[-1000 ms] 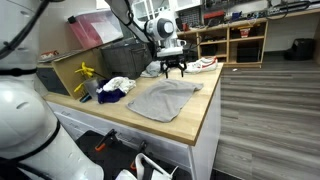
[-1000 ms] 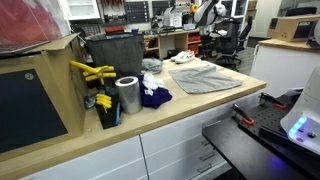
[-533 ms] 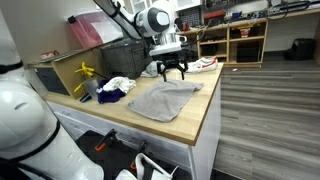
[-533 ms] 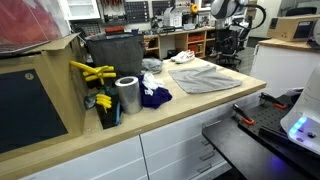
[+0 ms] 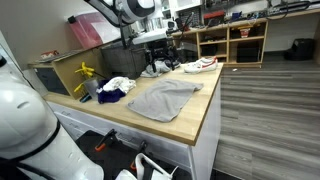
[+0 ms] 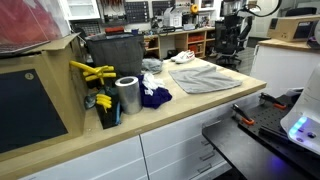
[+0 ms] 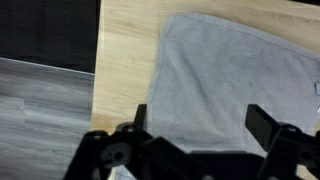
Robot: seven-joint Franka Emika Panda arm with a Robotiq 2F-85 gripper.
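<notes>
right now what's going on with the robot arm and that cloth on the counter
The arm's gripper hangs open above the grey cloth, holding and touching nothing. The cloth lies spread flat on the wooden counter. Next to it sits a crumpled pile of blue and white fabric, and a metal can stands further along the counter.

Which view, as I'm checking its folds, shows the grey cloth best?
An exterior view: the whole cloth lies spread on the counter. In an exterior view it sits farther off; the wrist view crops it.
</notes>
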